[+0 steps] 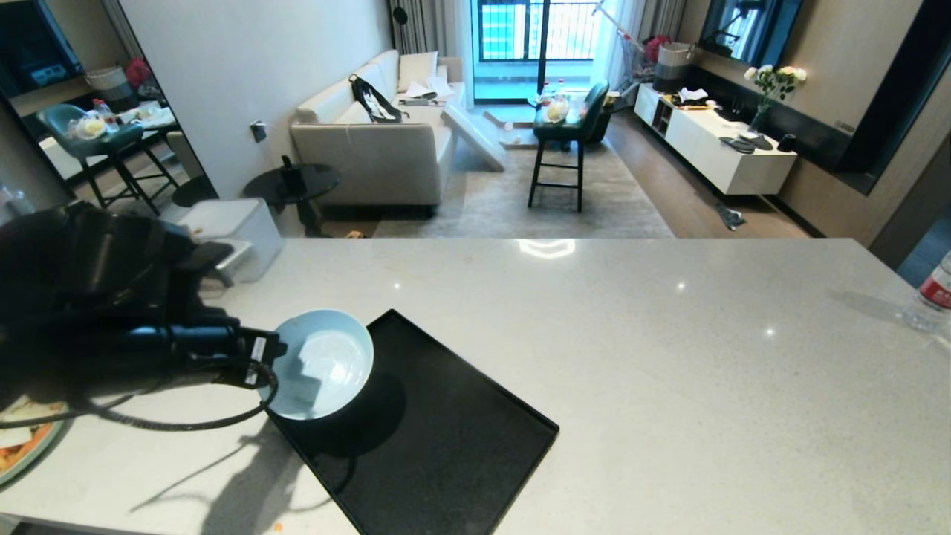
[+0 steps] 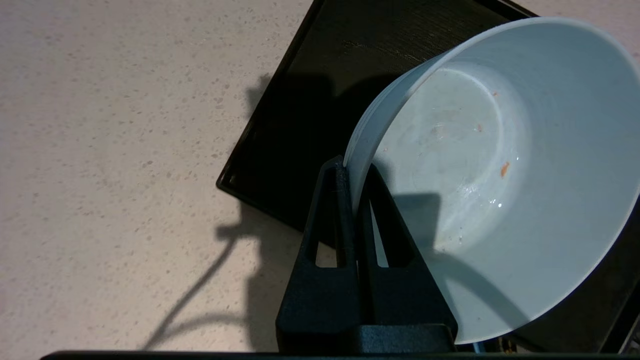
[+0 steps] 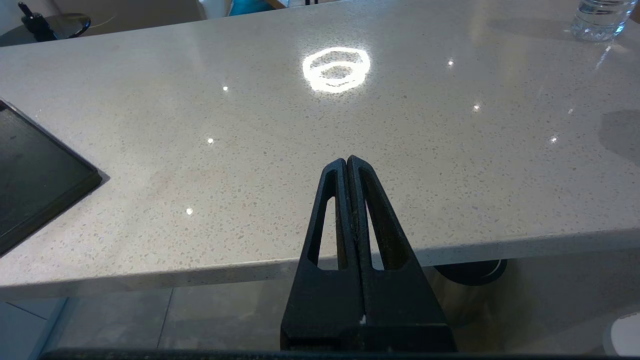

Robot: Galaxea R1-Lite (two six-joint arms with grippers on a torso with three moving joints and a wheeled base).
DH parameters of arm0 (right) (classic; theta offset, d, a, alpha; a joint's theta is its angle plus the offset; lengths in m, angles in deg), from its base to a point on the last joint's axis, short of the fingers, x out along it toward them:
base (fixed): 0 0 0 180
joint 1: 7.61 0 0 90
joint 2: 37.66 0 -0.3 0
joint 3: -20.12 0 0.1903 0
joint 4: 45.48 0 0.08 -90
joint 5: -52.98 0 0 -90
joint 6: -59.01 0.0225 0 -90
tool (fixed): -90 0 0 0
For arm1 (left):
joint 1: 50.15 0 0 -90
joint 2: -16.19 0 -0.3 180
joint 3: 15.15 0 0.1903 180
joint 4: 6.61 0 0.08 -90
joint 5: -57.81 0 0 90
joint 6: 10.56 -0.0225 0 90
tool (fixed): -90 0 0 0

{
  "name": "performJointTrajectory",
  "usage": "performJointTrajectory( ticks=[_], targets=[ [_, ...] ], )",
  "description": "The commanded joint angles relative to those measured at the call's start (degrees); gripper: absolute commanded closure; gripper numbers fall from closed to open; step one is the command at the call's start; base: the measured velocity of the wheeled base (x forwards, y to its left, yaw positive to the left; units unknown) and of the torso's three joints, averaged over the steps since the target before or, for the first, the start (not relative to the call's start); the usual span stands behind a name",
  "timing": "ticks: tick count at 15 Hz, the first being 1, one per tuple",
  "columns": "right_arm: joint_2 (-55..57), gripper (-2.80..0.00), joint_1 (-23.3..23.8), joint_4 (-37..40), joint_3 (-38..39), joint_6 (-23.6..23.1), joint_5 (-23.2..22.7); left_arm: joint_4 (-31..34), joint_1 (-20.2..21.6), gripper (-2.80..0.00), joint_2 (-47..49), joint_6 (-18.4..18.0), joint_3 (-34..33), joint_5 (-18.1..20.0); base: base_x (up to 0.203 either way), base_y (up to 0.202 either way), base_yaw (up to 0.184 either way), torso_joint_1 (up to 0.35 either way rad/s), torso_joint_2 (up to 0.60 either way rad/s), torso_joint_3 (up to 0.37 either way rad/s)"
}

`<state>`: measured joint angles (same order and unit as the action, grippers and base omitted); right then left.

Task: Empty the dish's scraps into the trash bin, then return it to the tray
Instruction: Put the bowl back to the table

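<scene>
The dish (image 2: 505,170), pale blue-white and glossy, is pinched by its rim in the left gripper (image 2: 352,172), whose two black fingers (image 2: 330,220) are clamped tight on the thin wall, one inside and one outside. It hangs tilted off those fingertips, its open side facing up and back toward the robot, over the near-left corner of the black tray (image 1: 446,431); whether its far edge touches the tray I cannot tell. Inside it only a few tiny orange specks (image 2: 504,169) cling to the wet bottom. Its shadow falls dark across the tray right beneath it. Out from the gripper, the tray lies slantwise on the pale speckled countertop (image 1: 669,357), one corner just under the fingers. Behind the gripper, at the counter's left edge, part of a pale-green plate (image 1: 22,453) with orange slices shows under the arm's cable. Well away on the far right side stands a clear water bottle (image 1: 932,301). The right gripper (image 3: 347,165) sits low before the counter's front edge, fingers pressed together on nothing, a shiny metal bin (image 3: 465,295) below it under the overhang
</scene>
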<state>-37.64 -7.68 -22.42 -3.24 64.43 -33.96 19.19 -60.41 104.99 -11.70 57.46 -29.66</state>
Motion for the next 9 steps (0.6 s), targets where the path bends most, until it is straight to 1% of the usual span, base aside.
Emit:
performJointTrajectory(
  ticks=[1, 3, 4, 6, 9],
  targets=[
    [0.0, 0.00, 0.0, 0.0, 0.0, 0.0, 0.0, 2.3, 0.0, 0.00, 12.1, 1.5, 6.5, 0.0, 0.000, 0.000, 0.000, 0.000, 0.00, 0.000],
    [0.0, 0.00, 0.0, 0.0, 0.0, 0.0, 0.0, 9.8, -0.8, 0.00, 14.7, 3.4, 10.1, 0.1, 0.000, 0.000, 0.000, 0.000, 0.00, 0.000],
    [0.0, 0.00, 0.0, 0.0, 0.0, 0.0, 0.0, 11.6, -1.7, 0.00, 15.8, 5.3, 11.2, 0.1, 0.000, 0.000, 0.000, 0.000, 0.00, 0.000],
    [0.0, 0.00, 0.0, 0.0, 0.0, 0.0, 0.0, 12.3, -3.4, 0.00, 17.6, 7.5, 11.8, 0.1, 0.000, 0.000, 0.000, 0.000, 0.00, 0.000],
    [0.0, 0.00, 0.0, 0.0, 0.0, 0.0, 0.0, 12.1, -5.6, 0.00, 19.8, 9.8, 12.0, 0.4, 0.000, 0.000, 0.000, 0.000, 0.00, 0.000]
  ],
)
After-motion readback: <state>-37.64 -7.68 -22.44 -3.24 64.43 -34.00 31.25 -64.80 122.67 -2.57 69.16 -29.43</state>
